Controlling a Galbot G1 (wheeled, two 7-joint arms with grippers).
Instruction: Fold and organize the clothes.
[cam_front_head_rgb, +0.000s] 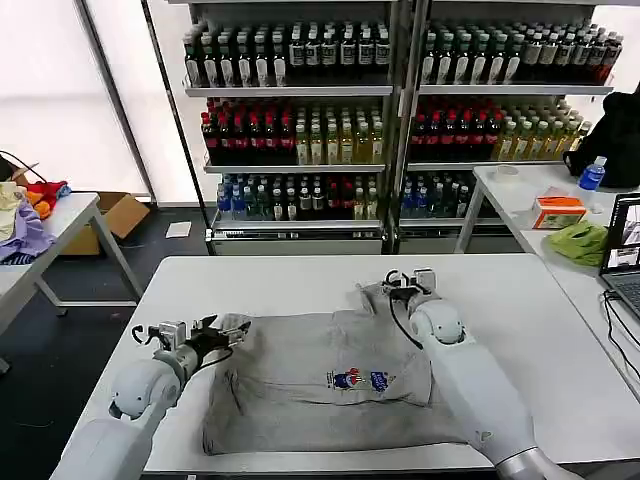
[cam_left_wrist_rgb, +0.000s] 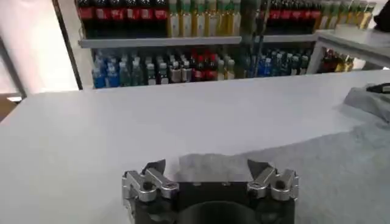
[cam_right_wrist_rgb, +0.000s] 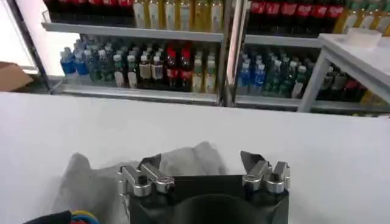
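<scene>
A light grey shirt (cam_front_head_rgb: 300, 375) with a small multicoloured chest print (cam_front_head_rgb: 356, 379) lies spread flat on the white table (cam_front_head_rgb: 530, 310). My left gripper (cam_front_head_rgb: 226, 328) is low at the shirt's left sleeve edge. In the left wrist view the left gripper (cam_left_wrist_rgb: 207, 167) is open, its fingertips (cam_left_wrist_rgb: 156, 168) wide apart, and the grey cloth (cam_left_wrist_rgb: 341, 164) edge lies between them. My right gripper (cam_front_head_rgb: 400, 284) is at the far right sleeve, which is bunched up. The right gripper (cam_right_wrist_rgb: 200, 161) is open over that raised fold of shirt (cam_right_wrist_rgb: 91, 182).
Behind the table stand shelves of bottles (cam_front_head_rgb: 300, 120). A side table on the right holds a lime-green bundle (cam_front_head_rgb: 578, 242), an orange box (cam_front_head_rgb: 558, 212) and a laptop (cam_front_head_rgb: 625, 255). A table on the left holds coloured fabrics (cam_front_head_rgb: 25, 215), with a cardboard box (cam_front_head_rgb: 118, 213) beside it.
</scene>
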